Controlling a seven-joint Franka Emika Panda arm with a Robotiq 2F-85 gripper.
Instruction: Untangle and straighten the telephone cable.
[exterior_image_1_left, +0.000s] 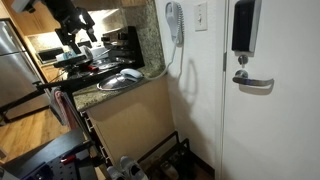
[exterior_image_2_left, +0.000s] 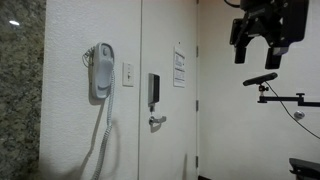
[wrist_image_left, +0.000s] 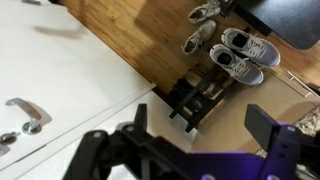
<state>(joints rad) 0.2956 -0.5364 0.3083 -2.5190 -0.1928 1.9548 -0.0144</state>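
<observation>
White wall fills the background. At the left the phone's base hangs on it, and the telephone cable (exterior_image_2_left: 104, 125) drops from it in slack strands; I judge the straightening is not yet begun. Past the door handle (exterior_image_2_left: 157, 121), the gripper (exterior_image_2_left: 257, 52) hangs high, jaws apart and empty, with free room between.

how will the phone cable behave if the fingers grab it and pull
Probably floppy: the telephone cable hangs slack in curves below the phone's base. Likely light, being so thin. Pulling may tug the handset on the counter, since they're joined.
</observation>
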